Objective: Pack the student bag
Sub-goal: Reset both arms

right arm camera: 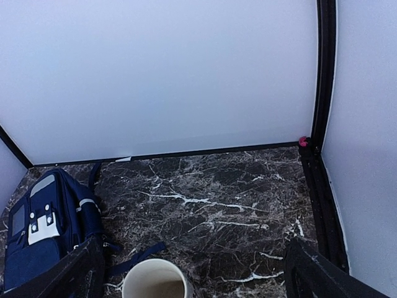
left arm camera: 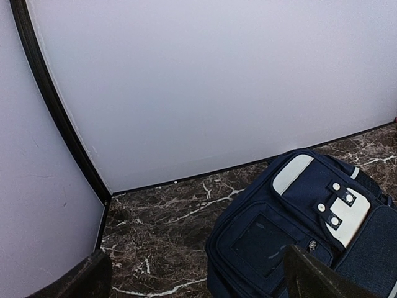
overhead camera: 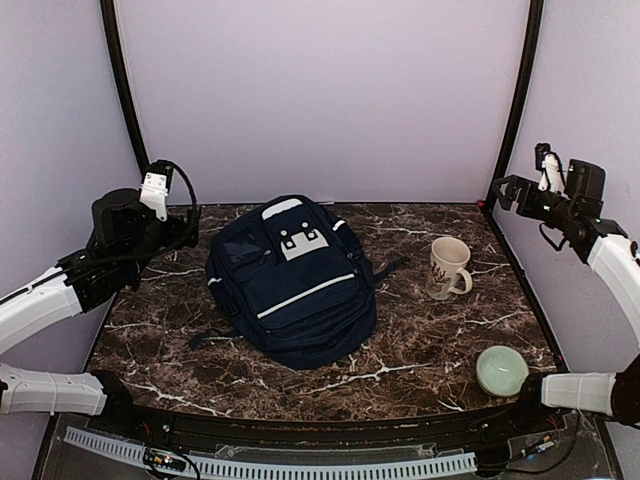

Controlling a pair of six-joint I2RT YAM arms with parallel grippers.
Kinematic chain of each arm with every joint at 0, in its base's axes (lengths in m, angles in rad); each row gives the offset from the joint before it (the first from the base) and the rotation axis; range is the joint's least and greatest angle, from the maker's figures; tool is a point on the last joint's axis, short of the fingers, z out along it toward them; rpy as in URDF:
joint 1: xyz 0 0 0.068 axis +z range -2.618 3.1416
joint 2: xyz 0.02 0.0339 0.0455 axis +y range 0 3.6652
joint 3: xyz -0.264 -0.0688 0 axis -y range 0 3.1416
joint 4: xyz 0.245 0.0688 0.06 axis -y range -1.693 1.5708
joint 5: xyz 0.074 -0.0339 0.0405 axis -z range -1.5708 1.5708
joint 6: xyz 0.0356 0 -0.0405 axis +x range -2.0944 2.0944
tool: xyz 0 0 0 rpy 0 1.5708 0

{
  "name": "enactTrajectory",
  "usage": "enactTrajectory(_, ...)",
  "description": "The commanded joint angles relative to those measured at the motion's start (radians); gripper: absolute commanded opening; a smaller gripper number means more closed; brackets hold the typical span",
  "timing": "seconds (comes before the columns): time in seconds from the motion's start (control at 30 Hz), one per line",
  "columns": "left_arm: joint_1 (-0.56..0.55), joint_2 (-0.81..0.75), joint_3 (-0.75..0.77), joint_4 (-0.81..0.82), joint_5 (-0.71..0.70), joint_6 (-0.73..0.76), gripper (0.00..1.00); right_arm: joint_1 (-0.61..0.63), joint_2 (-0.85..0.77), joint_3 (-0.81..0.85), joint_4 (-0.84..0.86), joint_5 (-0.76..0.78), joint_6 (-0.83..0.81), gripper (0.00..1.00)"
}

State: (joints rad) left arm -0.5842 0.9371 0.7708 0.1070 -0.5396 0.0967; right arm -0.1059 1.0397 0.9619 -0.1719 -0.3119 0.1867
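Observation:
The student bag point(overhead camera: 292, 280), navy with white stripes and a white patch, lies flat in the middle of the marble table point(overhead camera: 420, 340) with its zips shut. My left gripper point(overhead camera: 188, 226) hovers open above the table's left rear, just left of the bag's top. The left wrist view shows the bag point(left arm camera: 298, 230) under the right finger, and the gripper point(left arm camera: 198, 279) is empty. Held high at the right rear, my right gripper point(overhead camera: 505, 190) is open. In its wrist view the gripper point(right arm camera: 195, 273) holds nothing, with the bag point(right arm camera: 43, 230) at the left.
A cream mug point(overhead camera: 448, 268) stands upright to the right of the bag, its mouth point(right arm camera: 155, 282) below my right gripper. A pale green round dish point(overhead camera: 501, 371) sits at the front right. White walls and black posts point(overhead camera: 515, 100) enclose the table.

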Motion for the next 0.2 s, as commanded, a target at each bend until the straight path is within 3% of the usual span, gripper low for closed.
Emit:
enactTrajectory(0.0, 0.004, 0.029, 0.099, -0.119, -0.047, -0.087, 0.99, -0.007, -0.009, 0.077, -0.007, 0.052, 0.097, 1.00)
enactTrajectory(0.17, 0.013, -0.021, 0.058, -0.072, -0.003, -0.087, 0.99, -0.006, 0.017, 0.160, -0.069, 0.032, 0.079, 1.00)
